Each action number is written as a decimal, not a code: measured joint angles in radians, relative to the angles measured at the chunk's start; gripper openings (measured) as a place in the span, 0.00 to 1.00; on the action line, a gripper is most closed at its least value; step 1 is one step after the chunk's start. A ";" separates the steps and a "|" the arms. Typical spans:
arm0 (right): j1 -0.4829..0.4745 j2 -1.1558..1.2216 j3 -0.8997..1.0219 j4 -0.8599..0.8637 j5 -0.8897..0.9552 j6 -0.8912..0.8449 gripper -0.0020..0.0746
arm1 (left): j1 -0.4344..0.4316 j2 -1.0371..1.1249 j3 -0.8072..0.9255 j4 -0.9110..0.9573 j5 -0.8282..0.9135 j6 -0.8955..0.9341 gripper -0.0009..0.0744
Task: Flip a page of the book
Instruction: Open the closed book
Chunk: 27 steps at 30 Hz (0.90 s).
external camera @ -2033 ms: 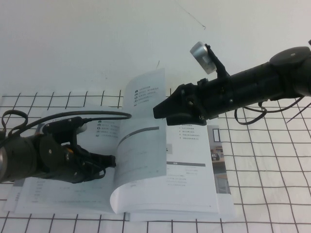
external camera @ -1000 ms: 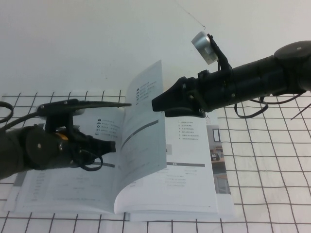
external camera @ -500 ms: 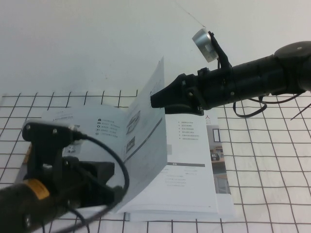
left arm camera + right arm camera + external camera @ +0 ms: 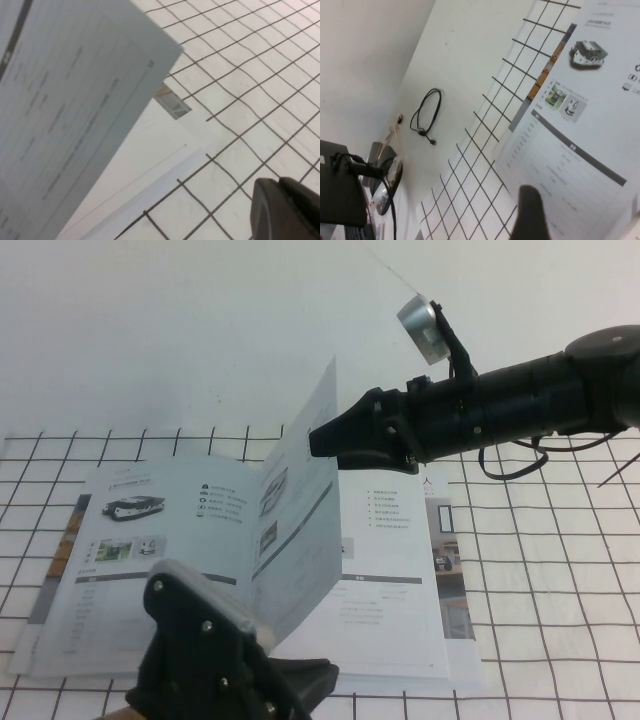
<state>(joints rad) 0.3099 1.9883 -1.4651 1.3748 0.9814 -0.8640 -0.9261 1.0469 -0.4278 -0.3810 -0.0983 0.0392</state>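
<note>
The book [image 4: 400, 620] lies open on the gridded mat. The page [image 4: 300, 530] stands nearly upright over the spine, small vehicle pictures on its left face. My right gripper [image 4: 318, 443] is at the page's upper edge and is open. In the right wrist view one finger [image 4: 530, 212] shows over the book's left leaf [image 4: 580, 125]; the other is hidden. My left gripper [image 4: 318, 680] is shut and empty, raised at the front edge, below the book. In the left wrist view it [image 4: 280, 200] hangs over the mat beside the page [image 4: 65, 100] and the book's corner [image 4: 150, 160].
The black-lined grid mat [image 4: 560, 590] covers the table around the book. A silver round camera [image 4: 418, 328] sits on the right arm. In the right wrist view a coiled black cable [image 4: 427, 115] and dark equipment [image 4: 340, 195] lie beyond the mat.
My left arm has moved off the book's left leaf and back to the front edge. The page has gone from a curl to nearly upright. My right gripper has stayed at its top edge.
</note>
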 joint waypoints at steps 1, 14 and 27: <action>0.000 0.000 0.000 0.001 -0.002 -0.005 0.64 | -0.013 0.012 0.002 0.000 -0.023 0.000 0.01; 0.000 0.000 0.000 0.034 -0.002 -0.008 0.64 | -0.057 0.389 0.002 0.042 -0.413 -0.139 0.01; 0.001 0.002 0.000 0.112 0.030 -0.009 0.64 | -0.057 0.594 0.002 -0.059 -0.808 -0.200 0.01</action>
<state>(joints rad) 0.3114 1.9901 -1.4651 1.4866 1.0116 -0.8732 -0.9828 1.6413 -0.4256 -0.4399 -0.9061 -0.1611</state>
